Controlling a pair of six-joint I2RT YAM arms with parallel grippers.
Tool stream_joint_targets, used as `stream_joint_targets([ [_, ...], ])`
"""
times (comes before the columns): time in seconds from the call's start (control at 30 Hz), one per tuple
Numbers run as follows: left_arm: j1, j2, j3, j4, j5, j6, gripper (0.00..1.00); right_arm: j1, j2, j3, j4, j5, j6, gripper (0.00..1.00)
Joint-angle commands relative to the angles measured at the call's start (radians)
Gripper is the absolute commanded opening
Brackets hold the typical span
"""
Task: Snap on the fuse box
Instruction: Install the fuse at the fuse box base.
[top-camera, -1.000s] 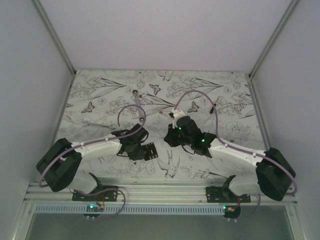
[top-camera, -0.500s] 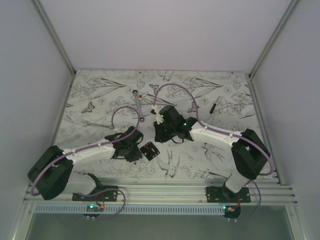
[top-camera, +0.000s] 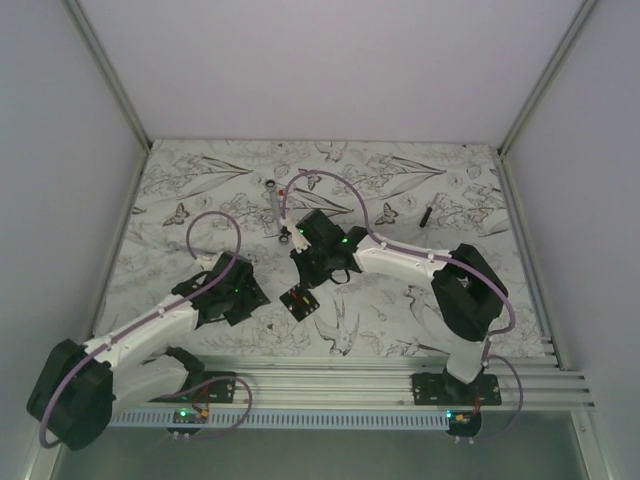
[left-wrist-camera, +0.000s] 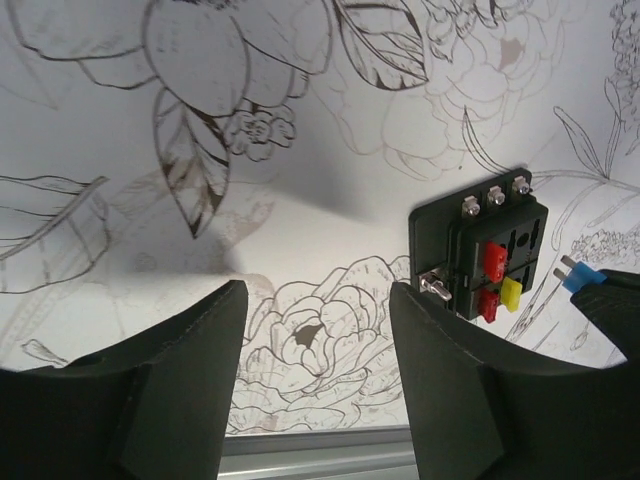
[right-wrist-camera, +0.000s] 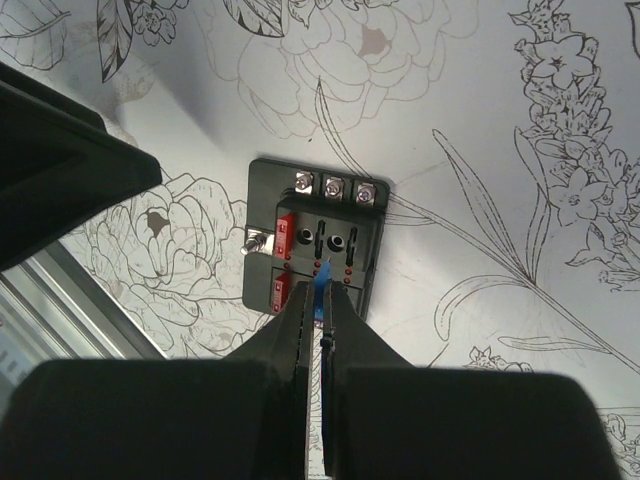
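The fuse box (top-camera: 298, 300) is a small black block lying flat on the flower-print table. Red and yellow fuses show on its face (left-wrist-camera: 480, 255). My left gripper (left-wrist-camera: 318, 300) stands open just left of the box, with nothing between its fingers. My right gripper (right-wrist-camera: 320, 300) is shut on a small blue fuse (right-wrist-camera: 320, 280), whose tip points down at the face of the fuse box (right-wrist-camera: 318, 240). In the left wrist view the blue fuse (left-wrist-camera: 578, 276) hangs just right of the box. From above, the right gripper (top-camera: 305, 270) sits over the box's far edge.
A long silver wrench (top-camera: 273, 205) lies at the back of the table, behind the right gripper. A thin black stick-like piece (top-camera: 427, 214) lies at the back right. The aluminium rail (top-camera: 330, 380) runs along the near edge, close to the box.
My left gripper has opened and drawn back to the left, away from the fuse box. The right arm has swung left and brought the blue fuse over the box.
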Motion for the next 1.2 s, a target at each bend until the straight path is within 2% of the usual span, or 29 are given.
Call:
stream_joint_targets([
  [0.0, 0.046, -0.068, -0.045, -0.045, -0.003, 0.047, 0.65, 0.022, 0.034, 0.062, -0.056, 0.04, -0.012, 0.0],
  [0.33, 0.076, -0.143, -0.075, -0.073, 0.001, 0.066, 0.86, 0.062, 0.09, 0.115, -0.076, 0.088, 0.015, 0.0],
  [0.9, 0.079, -0.172, -0.083, -0.091, 0.0, 0.066, 0.95, 0.081, 0.126, 0.14, -0.09, 0.153, 0.036, 0.0],
  [1.17, 0.079, -0.175, -0.083, -0.094, 0.005, 0.063, 0.97, 0.106, 0.175, 0.184, -0.157, 0.22, 0.045, 0.0],
])
